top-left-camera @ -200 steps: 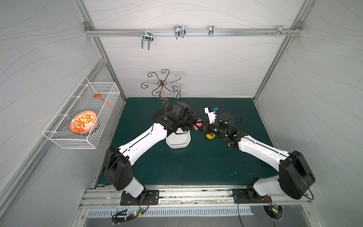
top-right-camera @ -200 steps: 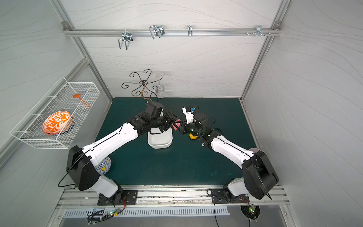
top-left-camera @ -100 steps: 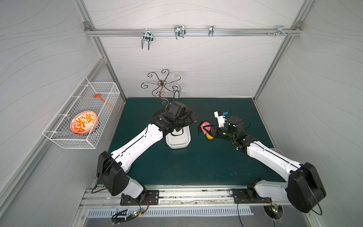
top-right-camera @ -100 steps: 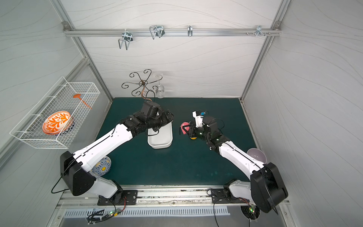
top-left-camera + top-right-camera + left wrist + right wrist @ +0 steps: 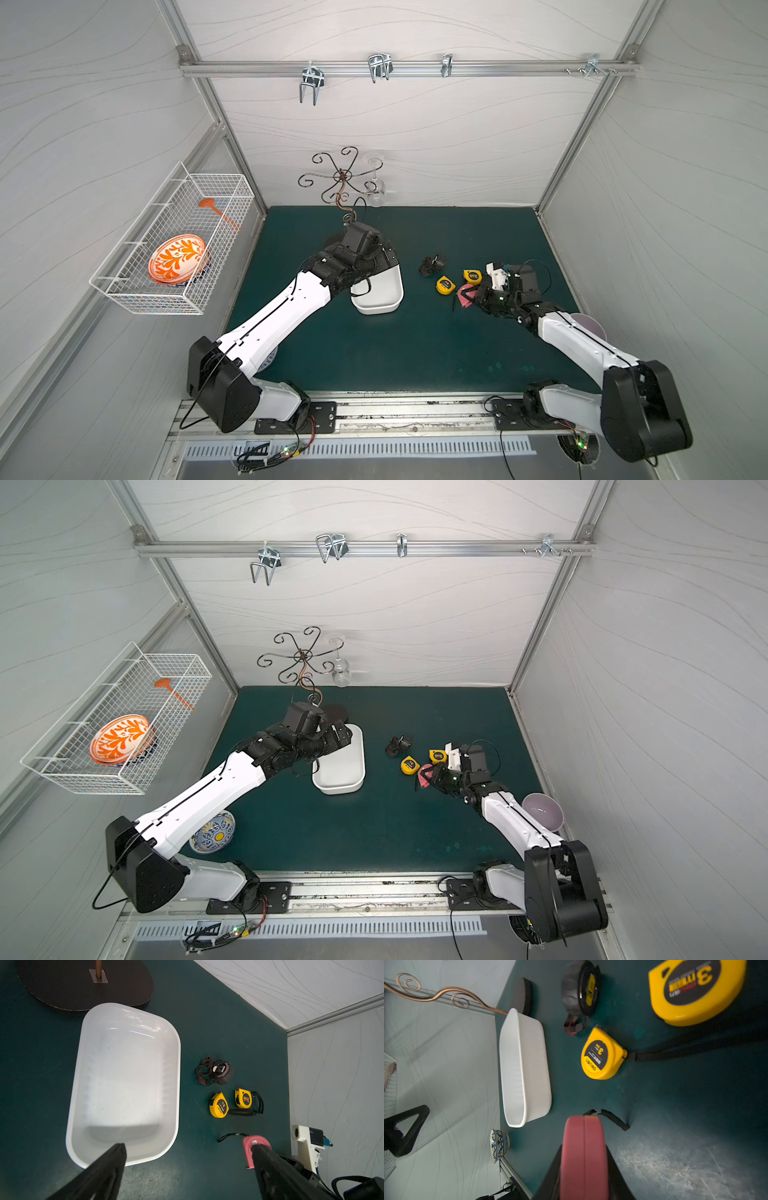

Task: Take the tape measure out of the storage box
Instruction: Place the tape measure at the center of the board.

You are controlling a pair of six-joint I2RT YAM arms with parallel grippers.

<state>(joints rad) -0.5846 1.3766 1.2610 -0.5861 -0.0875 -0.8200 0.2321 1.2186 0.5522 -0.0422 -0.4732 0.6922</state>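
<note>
The left gripper (image 5: 188,1148) is hanging above the box (image 5: 124,1007) with its jaws standing wide apart and gripping nothing. One finger is pointing over the box and the other out over the mat (image 5: 207,1022). If this arm is lowered from here, a finger is likely to be catching the rim and shoving or tipping the light box toward the tapes.

The black tape (image 5: 432,264) and two yellow tapes (image 5: 445,285) are lying on the mat, right of the box.

Just beside them the right gripper (image 5: 583,1153) is pinching the pink tape (image 5: 583,1136) on its flat faces, holding it flat. It is outside the box and well to its right, low over the mat; whether it is touching the mat I cannot tell. Let go on that flat face, it hardly risks toppling or rolling into the nearer yellow tape. Its strap (image 5: 612,1118) is trailing beside the fingers and may be snagging one as the gripper pulls away, dragging the tape along.

The left wrist view is showing the box's whole inside lying bare, while in both top views the left arm is covering part of it. The right wrist view is showing the grip up close, which is too small to read from above. Only a top view is taking in the purple bowl (image 5: 542,812) beside the right arm.
</note>
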